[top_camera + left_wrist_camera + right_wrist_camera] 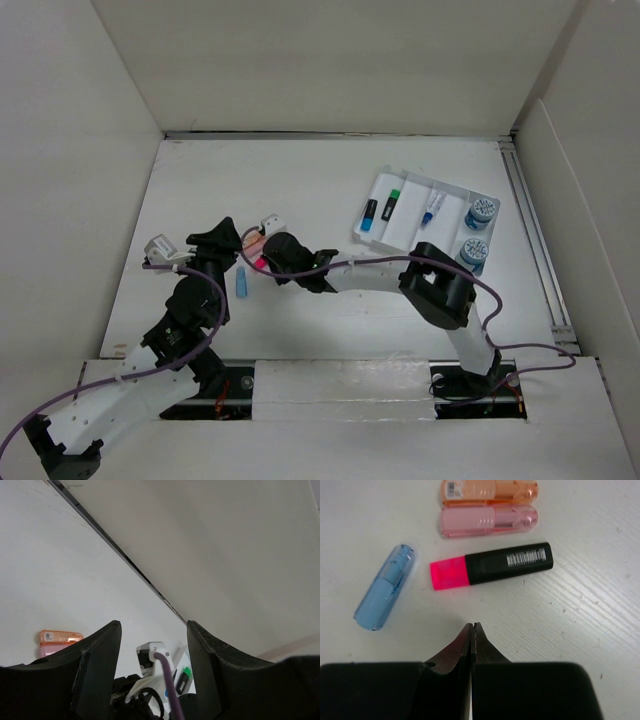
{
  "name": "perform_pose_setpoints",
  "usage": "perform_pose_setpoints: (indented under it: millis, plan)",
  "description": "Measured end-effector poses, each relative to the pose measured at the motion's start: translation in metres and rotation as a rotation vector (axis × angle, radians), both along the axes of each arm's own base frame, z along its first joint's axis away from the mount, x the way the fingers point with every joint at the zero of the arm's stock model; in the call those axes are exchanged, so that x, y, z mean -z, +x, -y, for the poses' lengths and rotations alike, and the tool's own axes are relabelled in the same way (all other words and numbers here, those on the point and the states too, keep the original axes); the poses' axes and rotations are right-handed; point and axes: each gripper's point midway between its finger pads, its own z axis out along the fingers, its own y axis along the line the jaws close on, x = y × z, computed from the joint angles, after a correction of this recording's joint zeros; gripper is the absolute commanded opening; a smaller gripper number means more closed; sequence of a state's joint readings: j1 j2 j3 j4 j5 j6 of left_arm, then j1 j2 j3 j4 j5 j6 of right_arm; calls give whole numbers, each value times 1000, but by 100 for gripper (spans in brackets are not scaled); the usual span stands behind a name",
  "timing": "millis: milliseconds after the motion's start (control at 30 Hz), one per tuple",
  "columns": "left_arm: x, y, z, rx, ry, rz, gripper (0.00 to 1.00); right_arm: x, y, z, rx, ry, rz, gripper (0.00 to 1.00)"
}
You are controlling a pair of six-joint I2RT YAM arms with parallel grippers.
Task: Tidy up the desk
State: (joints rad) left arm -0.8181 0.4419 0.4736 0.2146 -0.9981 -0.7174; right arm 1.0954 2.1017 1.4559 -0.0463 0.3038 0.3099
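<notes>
The desk [300, 190] is a wide white tabletop. Near its middle left lie a pink highlighter with a black body [490, 565], a clear blue tube [385, 587], a clear pink tube [490, 520] and a clear orange tube [490, 490]. My right gripper [471, 626] is shut with nothing in it, its tips just short of the pink highlighter [260, 262]. My left gripper [154, 625] is open and empty, raised at a tilt to the left of that group [225, 238]. The orange tube [60, 636] shows past its left finger.
A white compartment tray [430, 181] at the back right holds a blue highlighter [369, 215], a green highlighter [390, 205], a pen [432, 208] and two blue tape rolls [482, 212]. White walls border the desk. The right arm's purple cable crosses in front.
</notes>
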Motion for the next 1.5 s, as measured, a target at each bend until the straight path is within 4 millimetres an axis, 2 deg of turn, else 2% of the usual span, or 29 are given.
perform_pose_setpoints:
  millis: [133, 333, 400, 533, 700, 900, 1067, 1100, 1333, 1433, 1467, 1500]
  plan:
    - [0, 0, 0, 1, 0, 0, 50, -27, 5, -10, -1, 57, 31, 0]
    - [-4, -2, -2, -2, -15, 14, 50, -50, 20, -45, -21, 140, 61, 0]
    - [-5, -2, -3, -3, -18, 17, 50, -49, 22, -57, -41, 158, 56, 0]
    - [-5, -2, -2, -1, -17, 16, 50, -34, 24, -73, -75, 162, 33, 0]
    - [-5, -2, -2, -1, -17, 16, 50, -14, 18, -76, -103, 143, -4, 0]
    - [-4, -2, -2, -1, -14, 14, 50, -7, 19, -73, -98, 136, -9, 0]
    - [-3, -1, -2, 0, -11, 12, 50, 20, 11, -47, -72, 78, -44, 0]
    - [-3, -1, -1, 0, -11, 12, 50, 21, 11, -42, -66, 72, -43, 0]
    - [-3, -1, -1, 3, -11, 12, 50, 18, 5, -12, -33, 38, -42, 0]
    - [-3, -1, -1, 4, -11, 12, 50, 9, 3, -6, -28, 44, -36, 0]
    - [-3, -1, -1, 4, -11, 12, 50, 3, 4, -5, -26, 53, -31, 4]
    - [-3, -1, -1, 4, -11, 12, 50, -5, 5, -5, -25, 66, -25, 16]
